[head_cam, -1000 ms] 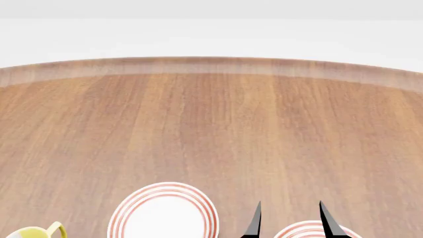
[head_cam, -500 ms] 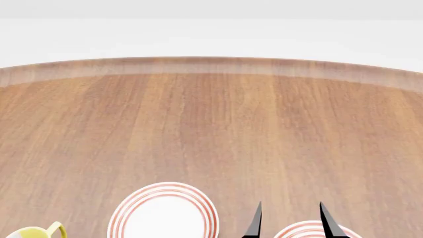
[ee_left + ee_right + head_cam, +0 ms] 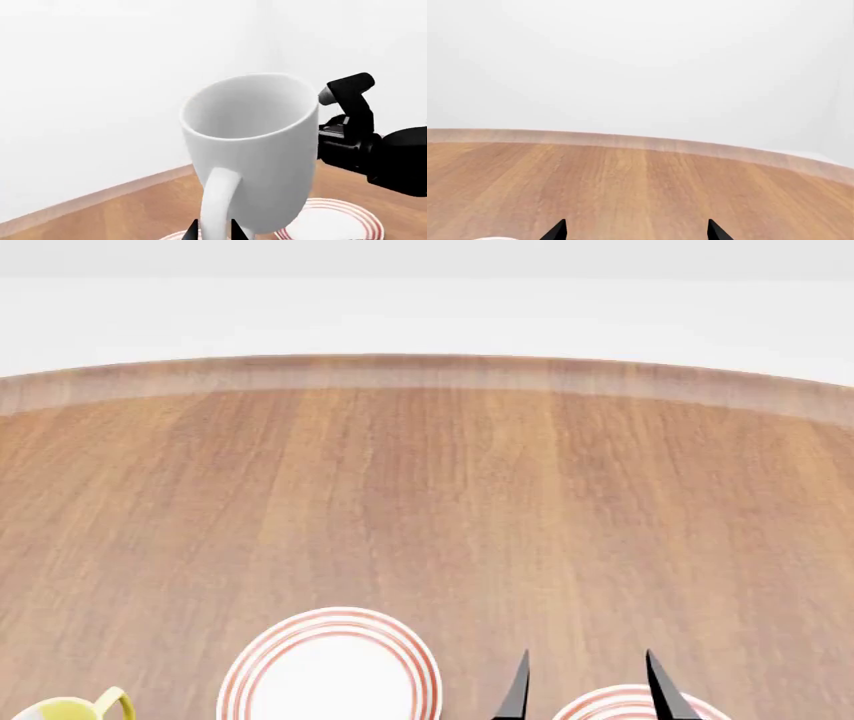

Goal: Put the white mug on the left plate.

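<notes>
The white mug fills the left wrist view, held tilted in the air. My left gripper is shut on its loop handle, one black tip on each side. The mug and left gripper are out of the head view. The left plate, white with red rings, lies empty at the near edge of the head view. A ringed rim, probably this plate, shows below the mug. My right gripper is open and empty over the right plate; its tips also show in the right wrist view.
A small white mug with a yellow handle stands at the near left. The round wooden table stretches far ahead to its rim. My black right arm hangs close beside the held mug, over a ringed plate.
The right gripper's tips sit very slightly lower in the head view. Nothing else has visibly moved.
</notes>
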{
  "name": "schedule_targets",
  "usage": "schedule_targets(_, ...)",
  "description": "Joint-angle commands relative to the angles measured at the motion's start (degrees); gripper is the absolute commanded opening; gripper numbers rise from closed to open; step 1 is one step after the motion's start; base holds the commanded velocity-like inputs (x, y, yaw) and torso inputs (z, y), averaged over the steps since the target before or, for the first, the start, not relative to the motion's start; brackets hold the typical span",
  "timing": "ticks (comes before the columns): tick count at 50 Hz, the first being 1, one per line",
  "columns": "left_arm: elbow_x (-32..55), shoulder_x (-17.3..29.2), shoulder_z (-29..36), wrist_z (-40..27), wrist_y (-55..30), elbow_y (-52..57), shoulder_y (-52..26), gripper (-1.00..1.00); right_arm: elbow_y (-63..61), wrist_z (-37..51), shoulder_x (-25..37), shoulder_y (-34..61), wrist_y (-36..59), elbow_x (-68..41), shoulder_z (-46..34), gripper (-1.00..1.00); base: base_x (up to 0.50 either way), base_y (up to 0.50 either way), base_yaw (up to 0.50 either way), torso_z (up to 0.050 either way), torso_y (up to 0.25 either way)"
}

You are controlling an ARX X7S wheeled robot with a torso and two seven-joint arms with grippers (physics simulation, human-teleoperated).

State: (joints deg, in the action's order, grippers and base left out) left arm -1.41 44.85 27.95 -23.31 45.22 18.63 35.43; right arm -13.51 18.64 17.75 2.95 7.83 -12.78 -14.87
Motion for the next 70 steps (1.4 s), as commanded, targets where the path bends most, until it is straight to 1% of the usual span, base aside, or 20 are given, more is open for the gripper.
schedule_targets(1,12.45,-0.80,0.07,-1.25,-2.62,0.58,-6.61,-1.00,0.56,0.07,-0.02,-0.07,-0.58,-0.25,-0.13,1.00,0.00,0.00,0.00,0.000,0.000)
schedule_targets(2,15.08,-1.76,0.42,-1.12,-4.12,-0.06,-8.97,-1.00,0.56,0.07,-0.02,-0.07,-0.58,-0.25,-0.13,1.00,0.00,0.00,0.00,0.000,0.000)
schedule_targets(4,15.71,-2.37,1.06,-0.60,-6.04,-0.51,-10.83,-1.00,0.84,0.02,0.02,-0.14,-0.93,-0.35,-0.03,1.00,0.00,0.00,0.00,0.000,0.000)
schedule_targets(5,18.53,-2.63,1.82,-0.17,-8.43,-0.15,-12.60,-1.00,1.27,-0.04,0.01,-0.07,-1.16,-0.37,0.01,1.00,0.00,0.00,0.00,0.000,0.000)
schedule_targets(7,18.67,-3.26,2.00,0.01,-9.79,-0.58,-14.25,-1.00,0.76,0.11,0.10,-0.20,-0.83,-0.39,-0.06,1.00,0.00,0.00,0.00,0.000,0.000)
schedule_targets(9,21.04,-4.11,1.87,-1.10,-13.67,-0.43,-16.71,-1.00,0.34,0.18,0.26,-0.30,-0.69,-0.56,0.07,1.00,0.00,0.00,0.00,0.000,0.000)
schedule_targets(10,23.69,-4.46,2.38,-0.39,-15.51,-0.67,-18.60,-1.00,0.18,0.26,0.34,-0.34,-0.63,-0.57,0.14,1.00,0.00,0.00,0.00,0.000,0.000)
schedule_targets(12,23.52,-5.59,2.05,-1.74,-17.58,-1.35,-20.14,-1.00,0.12,0.33,0.39,-0.43,-0.68,-0.56,0.13,1.00,0.00,0.00,0.00,0.000,0.000)
schedule_targets(16,23.35,-6.28,2.60,-2.06,-20.00,-1.11,-21.83,-1.00,0.26,0.33,0.42,-0.41,-0.91,-0.57,0.06,1.00,0.00,0.00,0.00,0.000,0.003)
schedule_targets(24,22.72,-6.74,3.03,-2.53,-22.62,-0.07,-23.70,-1.00,0.20,0.48,0.50,-0.59,-1.16,-0.78,0.08,1.00,0.00,0.00,0.00,0.000,0.000)
schedule_targets(28,22.25,-7.37,3.37,-3.75,-25.37,1.40,-24.80,-1.00,0.96,0.35,0.41,-0.48,-1.70,-0.77,-0.05,1.00,0.00,0.00,0.00,0.000,0.000)
schedule_targets(37,23.65,-8.58,3.53,-3.33,-26.21,0.31,-26.72,-1.00,0.98,0.52,0.47,-0.41,-1.62,-0.89,-0.19,1.00,0.00,0.00,0.00,0.000,0.000)
schedule_targets(39,23.90,-9.40,3.20,-4.42,-28.36,-0.80,-28.26,-1.00,1.26,0.43,0.40,-0.38,-1.88,-0.99,-0.23,1.00,0.00,0.00,0.00,0.000,0.000)
schedule_targets(50,25.72,-11.32,3.25,-3.46,-30.79,-3.87,-32.81,-1.00,0.89,0.69,0.57,-0.40,-1.62,-1.13,-0.42,1.00,0.00,0.00,0.00,0.000,0.000)
schedule_targets(55,25.71,-12.29,3.59,-3.00,-31.31,-5.81,-34.12,-1.00,0.95,0.71,0.73,-0.54,-1.96,-1.38,-0.20,1.00,0.00,0.00,0.00,0.000,0.000)
schedule_targets(62,24.42,-13.47,3.85,-4.41,-33.91,-7.24,-36.21,-1.00,0.40,0.85,0.73,-0.21,-1.48,-1.44,-0.53,1.00,0.00,0.00,0.00,0.000,0.001)
schedule_targets(66,23.47,-14.64,4.08,-4.87,-35.13,-9.51,-38.01,-1.00,0.30,0.85,0.74,-0.37,-1.91,-1.84,-0.28,1.00,0.00,0.00,0.00,0.000,0.000)
schedule_targets(70,21.66,-17.27,4.21,-5.52,-35.88,-15.99,-41.04,-1.00,1.03,0.73,0.66,-0.33,-2.50,-1.99,-0.22,1.00,0.00,0.00,0.00,0.000,0.000)
